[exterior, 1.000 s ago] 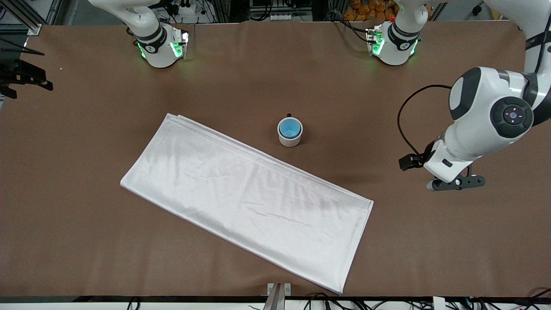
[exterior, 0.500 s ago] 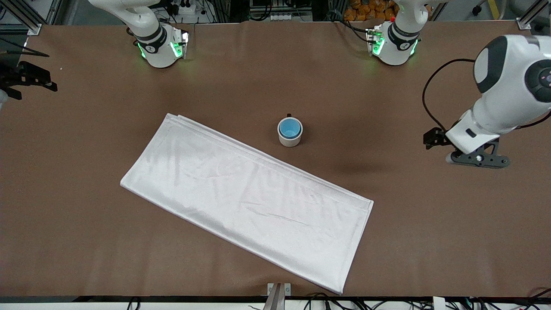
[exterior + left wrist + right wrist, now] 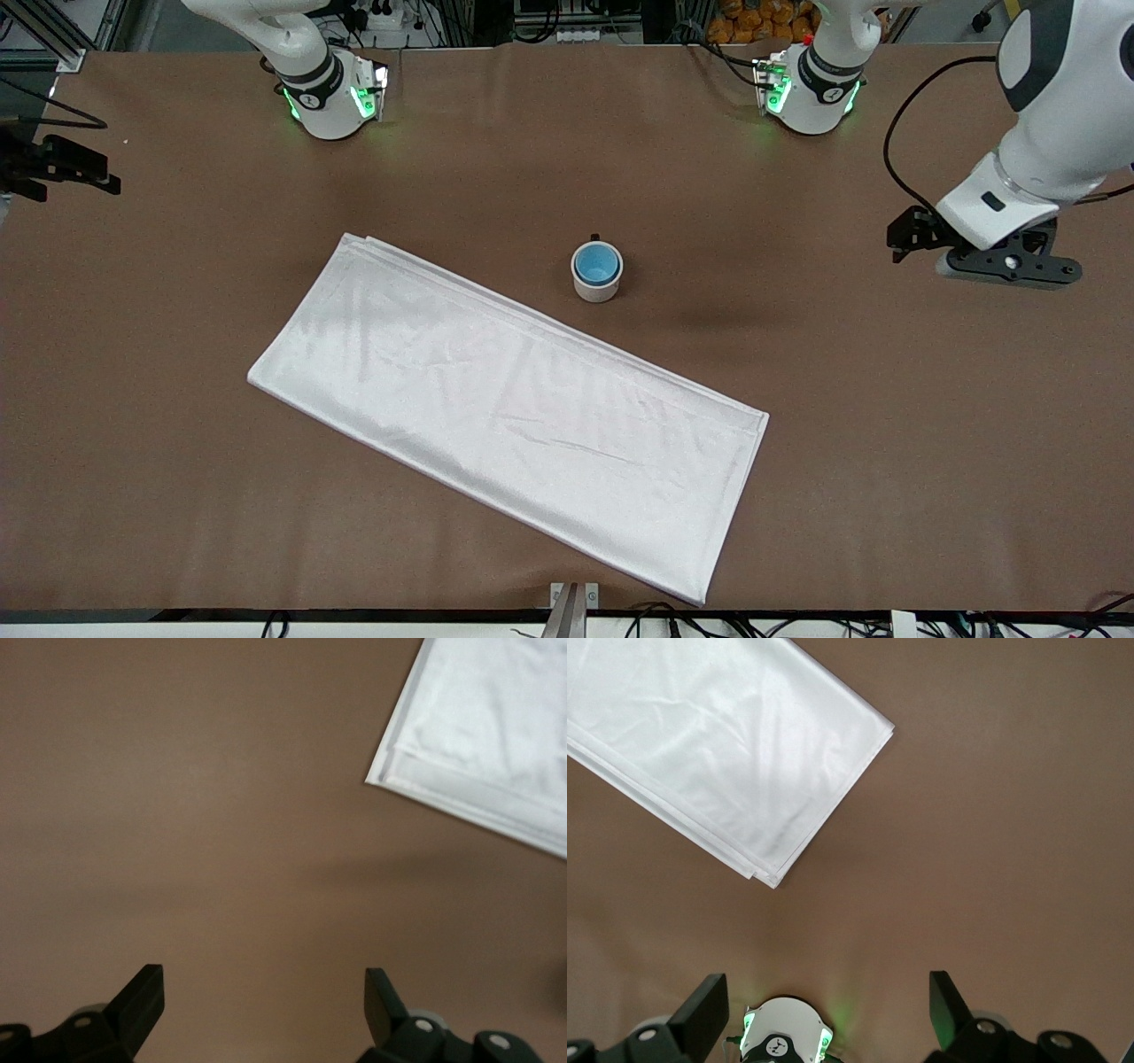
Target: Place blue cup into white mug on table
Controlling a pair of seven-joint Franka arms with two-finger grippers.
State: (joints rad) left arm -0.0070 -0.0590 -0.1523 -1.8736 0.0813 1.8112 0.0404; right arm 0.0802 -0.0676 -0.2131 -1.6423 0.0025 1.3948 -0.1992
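Note:
The blue cup [image 3: 596,263] sits inside the white mug [image 3: 595,288], which stands upright on the brown table [image 3: 842,496] near its middle; only the cup's rim and inside show. The mug's dark handle points toward the robots' bases. My left gripper [image 3: 1010,266] hangs open and empty over bare table toward the left arm's end, well apart from the mug; its own view [image 3: 264,1001] shows only table and a cloth corner. My right gripper [image 3: 62,164] waits open and empty at the right arm's end of the table [image 3: 829,1005].
A white folded cloth [image 3: 505,408] lies aslant, nearer to the front camera than the mug; it also shows in the left wrist view [image 3: 496,744] and the right wrist view [image 3: 718,744]. The right arm's base [image 3: 784,1036] shows between the right fingers.
My left arm has drawn back from the mug toward its end of the table and toward the bases, empty. The cup and mug have not moved. The right gripper barely shifted.

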